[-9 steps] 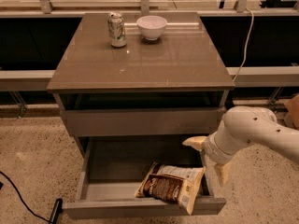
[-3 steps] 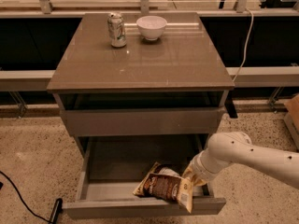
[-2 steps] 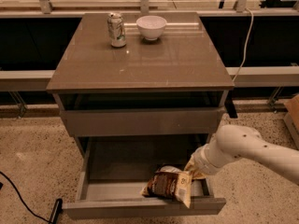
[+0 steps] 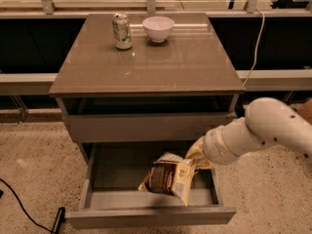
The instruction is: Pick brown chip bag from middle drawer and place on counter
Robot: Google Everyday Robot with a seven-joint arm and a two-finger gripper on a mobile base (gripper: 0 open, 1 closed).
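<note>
The brown chip bag [image 4: 167, 177] hangs tilted over the open middle drawer [image 4: 151, 214], its right end pinched by my gripper [image 4: 195, 156]. The bag's lower end is near the drawer's front wall; I cannot tell whether it still touches the drawer. My gripper is shut on the bag at the drawer's right side, with my white arm [image 4: 263, 130] reaching in from the right. The counter [image 4: 151, 62] is the glossy gray-brown top of the cabinet, above the gripper.
A soda can [image 4: 122, 30] and a white bowl [image 4: 158, 28] stand at the back of the counter. A closed drawer front [image 4: 141, 126] sits just above the open drawer. A black cable [image 4: 29, 208] lies on the floor at the left.
My gripper moved from the drawer's right side onto the bag's right end and closed on it. The bag has since risen and tilted up off the drawer bottom.
</note>
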